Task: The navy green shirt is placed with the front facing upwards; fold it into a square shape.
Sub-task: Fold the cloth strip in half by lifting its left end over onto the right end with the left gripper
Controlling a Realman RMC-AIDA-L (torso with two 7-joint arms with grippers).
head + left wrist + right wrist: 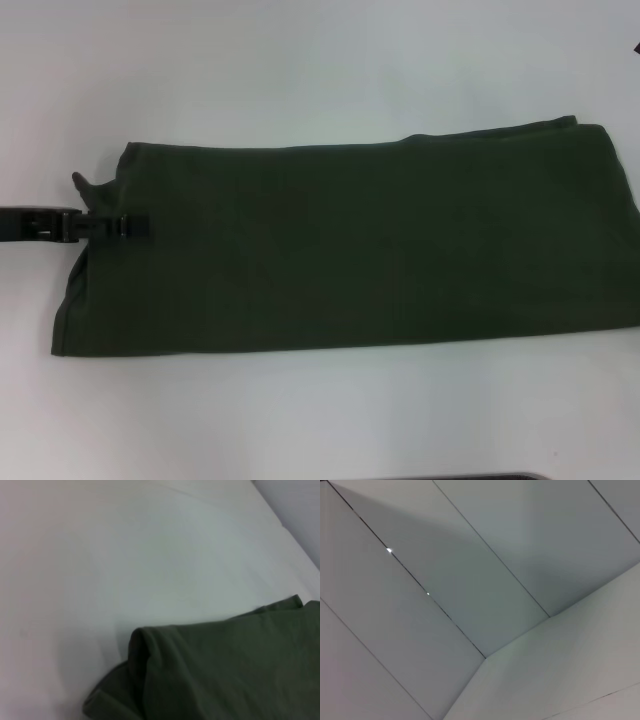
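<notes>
At the left edge of the head view, the left gripper is seen reaching in from the side, low over the white surface. Its black jaws lie on the left end of the navy green shirt, just inside the cloth edge. Whether the jaws are apart or clamped on the cloth cannot be told, because only a dark narrow shape is shown there. Just above the gripper, a small fold of cloth is seen sticking out from the shirt's left edge.

The shirt is laid as a long band across the middle of the surface, folded lengthwise, with plain dark green cloth on top. No lettering is seen on the visible side. Its left end is slightly slanted; its right end runs out of the picture at the right edge.

In the left wrist view, a rolled corner of the shirt is shown on the surface.

The right gripper is not seen in any view; in the right wrist view only pale wall panels are shown.
</notes>
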